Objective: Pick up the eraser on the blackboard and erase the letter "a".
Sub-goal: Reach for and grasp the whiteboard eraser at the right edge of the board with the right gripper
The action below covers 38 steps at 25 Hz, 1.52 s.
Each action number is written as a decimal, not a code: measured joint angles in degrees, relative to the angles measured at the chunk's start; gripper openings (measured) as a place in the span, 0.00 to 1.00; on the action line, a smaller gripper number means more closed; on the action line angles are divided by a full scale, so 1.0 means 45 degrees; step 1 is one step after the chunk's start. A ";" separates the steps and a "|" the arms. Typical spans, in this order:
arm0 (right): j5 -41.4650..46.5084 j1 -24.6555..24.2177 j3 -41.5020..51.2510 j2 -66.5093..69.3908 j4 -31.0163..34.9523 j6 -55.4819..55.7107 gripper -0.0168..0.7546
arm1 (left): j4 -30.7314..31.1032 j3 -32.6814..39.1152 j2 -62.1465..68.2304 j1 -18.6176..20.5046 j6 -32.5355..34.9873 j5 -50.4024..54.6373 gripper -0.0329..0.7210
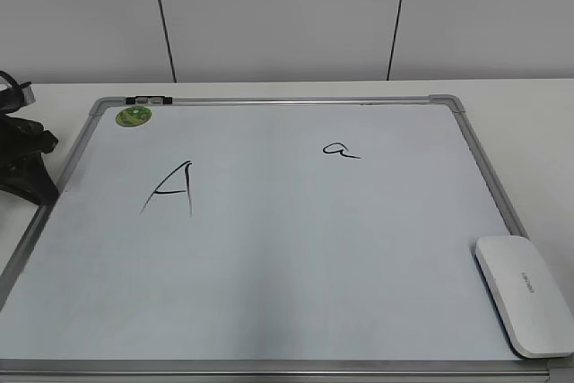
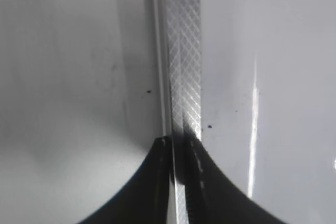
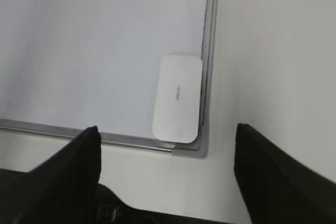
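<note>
**Eraser lies at the board's near right corner, both arms clear of it**

The board (image 1: 269,257) lies flat on the white surface (image 1: 538,123), its silver frame running round all four sides. A green sticker (image 1: 134,116) sits in its far left corner. The eraser (image 1: 523,291) rests on the board in the near right corner, long side parallel to the right frame and just beside it; grey lettering shows on its top. In the right wrist view the eraser (image 3: 177,98) lies flat against the inside of the frame corner, nothing touching it.

The "a" (image 1: 340,150) is written in the far right part of the board, well apart from the eraser. A larger capital "A" (image 1: 172,189) stands on the left half.

The right end effector (image 3: 167,177) hangs above the surface off the board's near right corner, its two dark fingers (image 3: 73,171) spread wide with nothing between them. It is not visible in the exterior view.

The left end effector (image 2: 180,145) sits over the board's left frame (image 2: 184,51); its two fingertips are drawn together on either side of the hatched metal strip, the strip running between them. In the exterior view the left arm (image 1: 22,163) shows as a dark mass at the board's left edge.
</note>
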 joint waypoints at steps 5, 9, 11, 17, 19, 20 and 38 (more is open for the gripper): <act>0.0054 0.0000 -0.0018 0.3125 0.0422 -0.0486 0.78 | 0.0022 0.0000 0.0000 0.0000 0.0000 0.0000 0.09; -0.0032 0.0000 -0.0018 0.5428 0.0422 -0.0560 0.78 | 0.0052 0.0000 0.0000 0.0000 0.0000 0.0000 0.09; -0.0314 0.0000 -0.0018 0.6327 0.0190 -0.0405 0.78 | 0.0050 -0.0020 0.0000 0.0000 0.0000 0.0011 0.09; -0.1629 0.0625 -0.0018 0.8589 -0.0660 0.0381 0.78 | 0.0079 -0.0020 0.0000 0.0000 0.0000 0.0030 0.09; -0.2197 0.0802 -0.0018 0.9287 -0.0660 0.0721 0.78 | 0.0079 -0.0020 0.0000 0.0000 0.0000 0.0030 0.09; -0.2417 0.0802 -0.0018 0.9598 -0.0660 0.0826 0.78 | 0.0079 -0.0020 0.0000 0.0000 0.0000 0.0030 0.09; -0.4481 0.0829 -0.0540 1.3437 0.0741 -0.0497 0.88 | 0.0079 -0.0020 0.0000 0.0000 -0.0020 0.0030 0.09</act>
